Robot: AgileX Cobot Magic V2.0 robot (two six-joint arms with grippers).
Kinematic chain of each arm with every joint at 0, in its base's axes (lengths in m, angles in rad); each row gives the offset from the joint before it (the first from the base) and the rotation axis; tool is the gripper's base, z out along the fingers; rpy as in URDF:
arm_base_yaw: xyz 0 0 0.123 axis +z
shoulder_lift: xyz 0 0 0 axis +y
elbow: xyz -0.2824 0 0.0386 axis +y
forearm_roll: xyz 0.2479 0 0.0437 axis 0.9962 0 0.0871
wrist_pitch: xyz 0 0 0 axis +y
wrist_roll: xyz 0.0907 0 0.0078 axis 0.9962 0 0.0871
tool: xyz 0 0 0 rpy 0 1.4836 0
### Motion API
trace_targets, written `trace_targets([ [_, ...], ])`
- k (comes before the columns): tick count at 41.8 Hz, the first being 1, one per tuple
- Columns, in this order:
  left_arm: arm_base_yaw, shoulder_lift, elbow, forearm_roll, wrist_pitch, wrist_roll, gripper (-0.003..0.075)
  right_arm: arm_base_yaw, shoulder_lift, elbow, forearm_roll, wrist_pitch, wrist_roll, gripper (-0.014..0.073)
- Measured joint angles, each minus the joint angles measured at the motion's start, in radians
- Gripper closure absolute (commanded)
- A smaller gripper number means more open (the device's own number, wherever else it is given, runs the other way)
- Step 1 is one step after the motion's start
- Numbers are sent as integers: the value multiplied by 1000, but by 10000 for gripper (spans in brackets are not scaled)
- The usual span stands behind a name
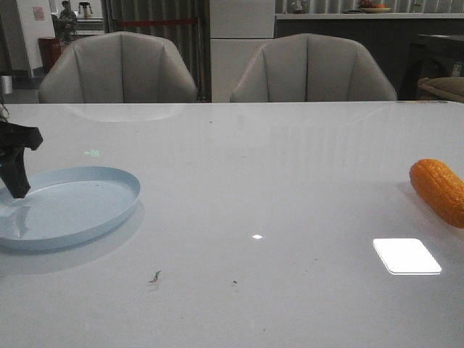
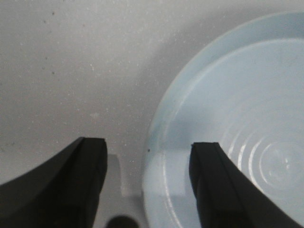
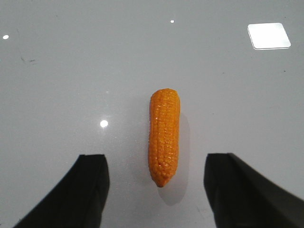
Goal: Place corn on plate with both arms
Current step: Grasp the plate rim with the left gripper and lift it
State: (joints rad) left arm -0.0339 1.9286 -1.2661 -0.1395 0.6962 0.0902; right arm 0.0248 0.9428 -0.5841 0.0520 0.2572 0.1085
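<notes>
The orange corn [image 1: 438, 190] lies on the white table at the far right edge of the front view. In the right wrist view the corn [image 3: 164, 137] lies lengthwise between and just ahead of my open right gripper [image 3: 156, 166], untouched. The right arm is out of the front view. The pale blue plate [image 1: 109, 212] sits at the near left. My left gripper [image 1: 14, 181] is at the plate's left rim. In the left wrist view the left gripper [image 2: 147, 152] is open and straddles the plate's rim [image 2: 154, 142], one finger over the table, one over the plate.
Two grey chairs [image 1: 119, 69] stand behind the table's far edge. A bright light reflection [image 1: 406, 255] lies on the table near the corn. A few dark specks [image 1: 155, 276] mark the near table surface.
</notes>
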Motion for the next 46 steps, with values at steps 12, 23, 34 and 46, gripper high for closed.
trace_targets([
  [12,0,33,-2,0,24,0,442,0,0,0,0,2,0,55],
  [23,0,33,-25,-10,62,-1,629,0,0,0,0,2,0,55],
  [34,0,36,-200,-29,215,-1,629,0,0,0,0,4,0,55],
  [46,-41,36,-427,-227,292,-1,629,0,0,0,0,15,2,55],
])
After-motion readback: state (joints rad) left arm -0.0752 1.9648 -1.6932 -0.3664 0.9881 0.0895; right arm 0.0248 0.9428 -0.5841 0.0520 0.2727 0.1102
